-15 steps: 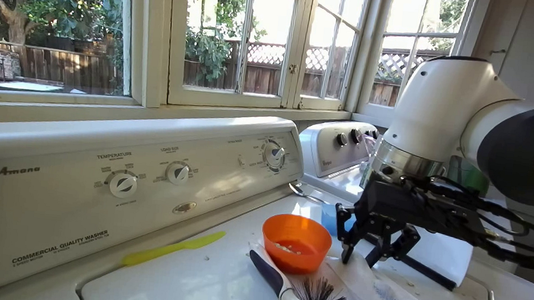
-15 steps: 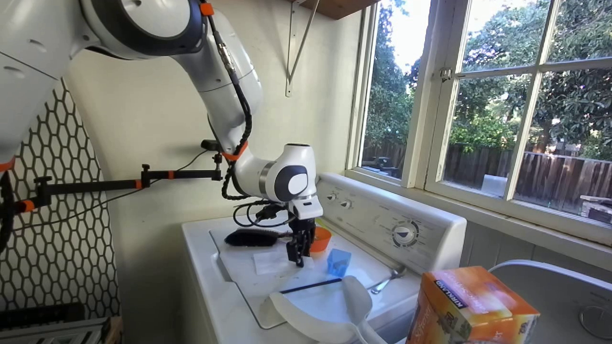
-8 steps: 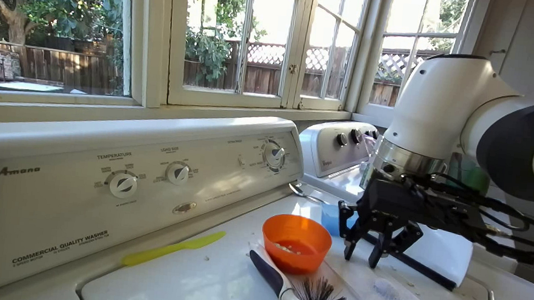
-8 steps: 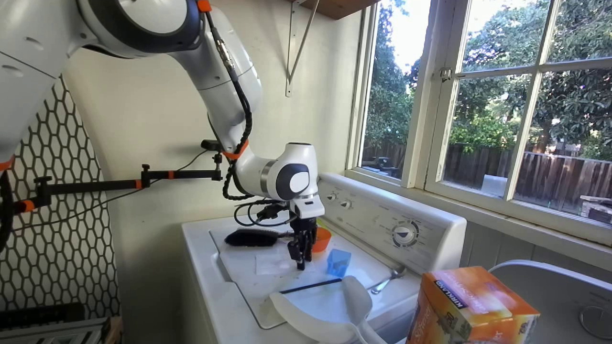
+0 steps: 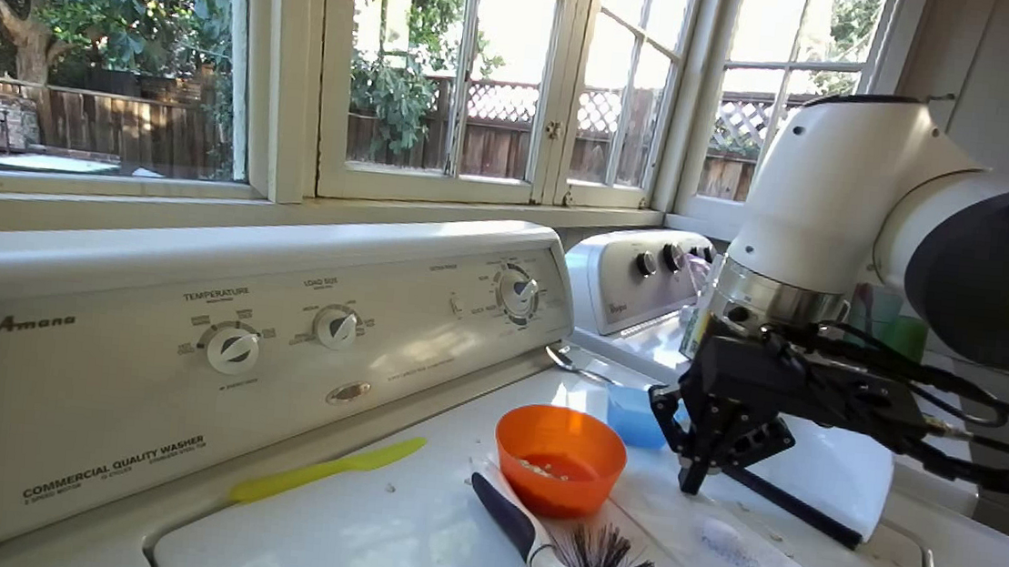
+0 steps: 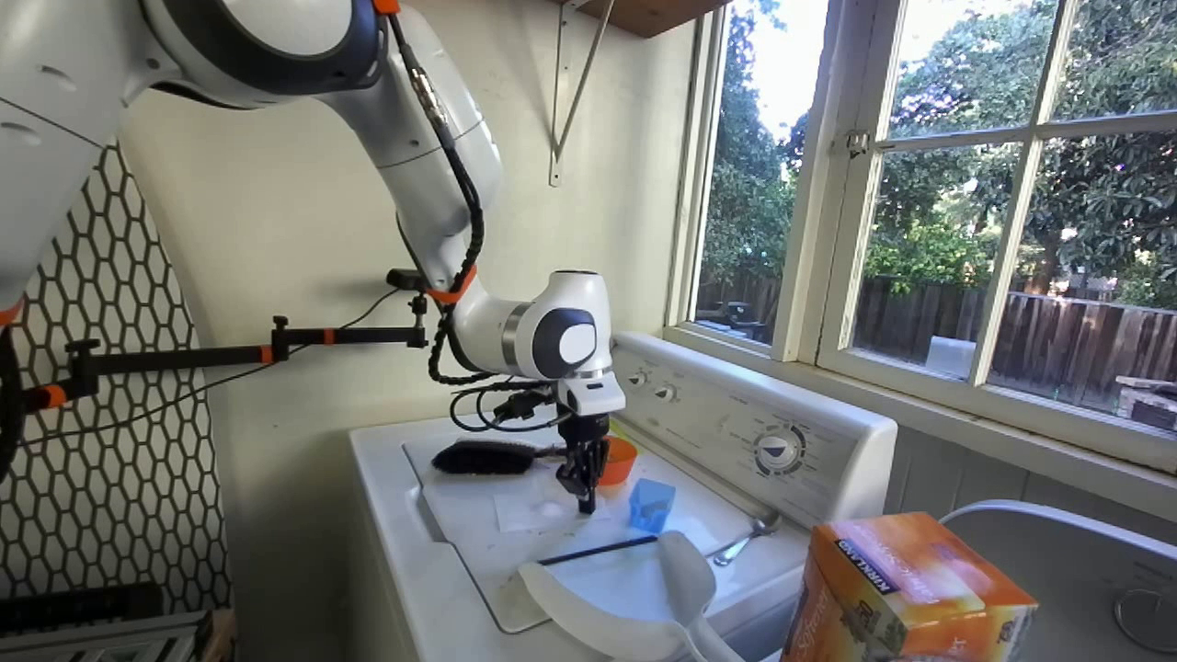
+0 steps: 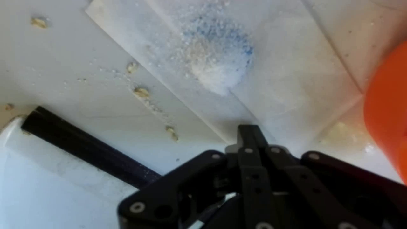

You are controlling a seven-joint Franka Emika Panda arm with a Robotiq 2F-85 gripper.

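Note:
My gripper [image 7: 249, 128] points down over the washer lid with its fingertips pressed together and nothing seen between them. Under the tips lies a folded white sheet [image 7: 286, 92], also visible in both exterior views; whether the tips touch it I cannot tell. On the sheet rests a small heap of white and blue powder [image 7: 219, 60]. An orange bowl [image 5: 558, 462] with pale bits inside stands beside the sheet. Behind the gripper in an exterior view is a blue cup [image 5: 630, 413], partly hidden; it shows whole in an exterior view [image 6: 651, 506].
A white dustpan [image 6: 690, 575] with a black lip [image 7: 89, 148] lies near the gripper. Around it are a brush [image 6: 483, 457], a spoon [image 6: 747, 538] and a yellow-green knife [image 5: 328, 469]. The washer's control panel [image 5: 411, 312] rises behind. An orange box [image 6: 919, 588] stands close by.
The jaws stood apart and have come together. The end of the sheet that rose at the fingers a second ago now lies flatter. The gripper has shifted slightly toward the dustpan.

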